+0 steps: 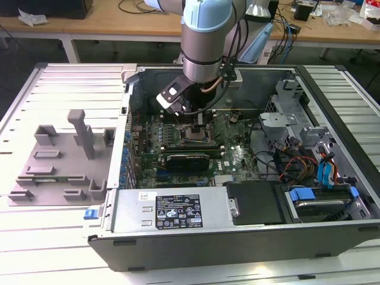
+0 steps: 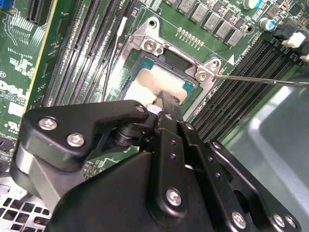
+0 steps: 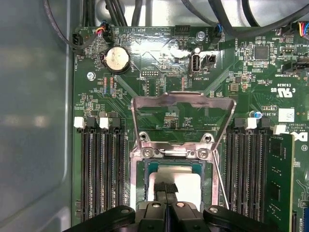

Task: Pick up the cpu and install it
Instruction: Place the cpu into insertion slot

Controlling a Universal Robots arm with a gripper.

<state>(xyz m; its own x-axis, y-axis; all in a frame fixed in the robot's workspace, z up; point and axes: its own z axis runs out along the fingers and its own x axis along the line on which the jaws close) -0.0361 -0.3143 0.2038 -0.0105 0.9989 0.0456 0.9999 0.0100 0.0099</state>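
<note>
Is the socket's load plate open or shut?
Open: the load plate stands flipped back off the socket, leaving the cpu uncovered.

Slatted table [image 1: 59, 80] w/ PC case [image 1: 237, 244], grey jig [image 1: 59, 163]

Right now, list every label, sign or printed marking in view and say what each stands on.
Black label on the power supply: print too small to read.
White sticker on the motherboard: print too small to read.
White lettering printed on the motherboard itself: tiny or cut off, no sure reading.
The cpu, under the gripper: no print shows on its top.
</note>
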